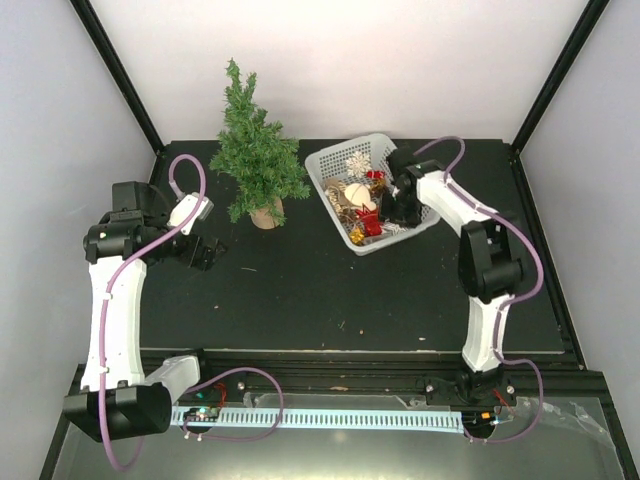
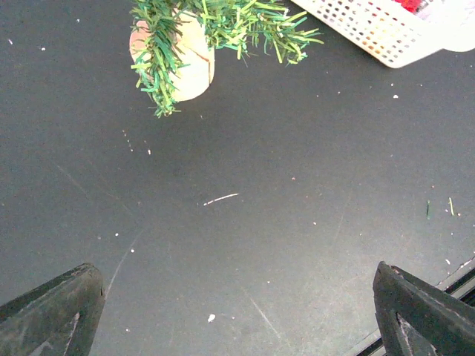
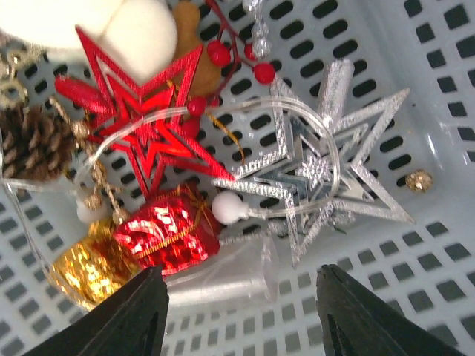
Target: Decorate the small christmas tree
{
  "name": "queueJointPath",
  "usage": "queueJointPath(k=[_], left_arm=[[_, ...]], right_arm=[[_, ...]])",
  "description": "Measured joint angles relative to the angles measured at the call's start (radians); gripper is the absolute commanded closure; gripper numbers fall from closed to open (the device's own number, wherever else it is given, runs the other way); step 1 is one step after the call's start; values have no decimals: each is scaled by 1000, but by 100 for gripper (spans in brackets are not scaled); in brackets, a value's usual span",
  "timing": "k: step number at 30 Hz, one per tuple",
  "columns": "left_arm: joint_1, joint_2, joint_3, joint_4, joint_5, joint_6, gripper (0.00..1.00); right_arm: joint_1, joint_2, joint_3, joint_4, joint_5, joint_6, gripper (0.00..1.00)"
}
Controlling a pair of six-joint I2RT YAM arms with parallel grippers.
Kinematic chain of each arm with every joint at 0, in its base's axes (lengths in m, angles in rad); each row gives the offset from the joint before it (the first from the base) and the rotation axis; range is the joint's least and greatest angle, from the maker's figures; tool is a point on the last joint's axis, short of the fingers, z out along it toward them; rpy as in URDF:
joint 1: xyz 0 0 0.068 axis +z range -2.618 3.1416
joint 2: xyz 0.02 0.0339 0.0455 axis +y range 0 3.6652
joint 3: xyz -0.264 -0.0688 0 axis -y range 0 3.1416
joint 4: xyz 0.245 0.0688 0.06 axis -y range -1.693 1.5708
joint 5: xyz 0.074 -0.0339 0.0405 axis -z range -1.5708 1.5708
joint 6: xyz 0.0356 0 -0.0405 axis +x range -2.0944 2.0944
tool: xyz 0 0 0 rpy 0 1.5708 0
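The small christmas tree (image 1: 256,150) stands upright on its light-wood stump (image 1: 266,213) at the back left of the black table; its stump and lowest branches show in the left wrist view (image 2: 185,52). My left gripper (image 1: 203,250) is open and empty, hovering over bare table in front left of the tree. My right gripper (image 1: 398,208) is open inside the white basket (image 1: 325,165), its fingertips (image 3: 130,319) straddling a clear bell (image 3: 223,276). Ahead of it lie a silver star (image 3: 326,174), a red star (image 3: 145,122), a red foil gift (image 3: 167,230) and a gold one (image 3: 93,271).
The basket also holds a pine cone (image 3: 33,144), red berries (image 3: 223,55), a white plush piece (image 3: 111,26) and a snowflake (image 1: 356,163). Its corner shows in the left wrist view (image 2: 378,30). Black frame posts rise at the table's back corners. A cable rail runs along the near edge (image 1: 330,415).
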State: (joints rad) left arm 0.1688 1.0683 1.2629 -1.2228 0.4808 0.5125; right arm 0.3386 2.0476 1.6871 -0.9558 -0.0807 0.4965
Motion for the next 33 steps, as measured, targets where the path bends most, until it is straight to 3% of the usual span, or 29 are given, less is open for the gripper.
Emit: queueJointPath(k=[5, 13, 21, 33], left_arm=[[0, 2, -4, 3, -3, 0, 1], [0, 21, -18, 12, -6, -1, 1], [-1, 31, -26, 27, -7, -8, 1], [-5, 31, -48, 34, -31, -8, 1]], right_arm=[[3, -241, -281, 49, -11, 6, 43], [102, -480, -486, 73, -36, 34, 40], [130, -414, -438, 68, 5, 21, 40], [130, -232, -237, 109, -50, -20, 55]])
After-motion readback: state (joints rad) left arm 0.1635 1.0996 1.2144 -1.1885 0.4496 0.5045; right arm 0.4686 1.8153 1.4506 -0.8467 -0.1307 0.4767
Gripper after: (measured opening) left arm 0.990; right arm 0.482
